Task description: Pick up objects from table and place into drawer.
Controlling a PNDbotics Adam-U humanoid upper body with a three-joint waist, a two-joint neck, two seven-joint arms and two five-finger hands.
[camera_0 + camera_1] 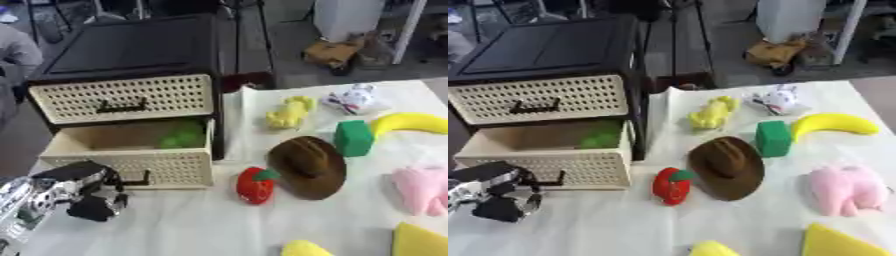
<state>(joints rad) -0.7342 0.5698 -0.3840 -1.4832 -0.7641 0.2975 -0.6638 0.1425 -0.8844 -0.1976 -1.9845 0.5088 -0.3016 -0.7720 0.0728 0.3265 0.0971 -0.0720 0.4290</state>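
Observation:
A black cabinet holds cream perforated drawers; the lower drawer is pulled out with a green thing inside at its back right. My left hand is at the lower left, in front of the drawer's front left corner, fingers curled and hooked on its handle. On the white cloth lie a red apple toy, a brown hat, a green block, a banana, a yellow plush, a white toy and a pink plush. My right hand does not show.
Yellow pieces lie at the front edge: a wedge and a rounded one. The upper drawer is closed. A person's sleeve shows at the far left. Bare cloth lies in front of the drawer.

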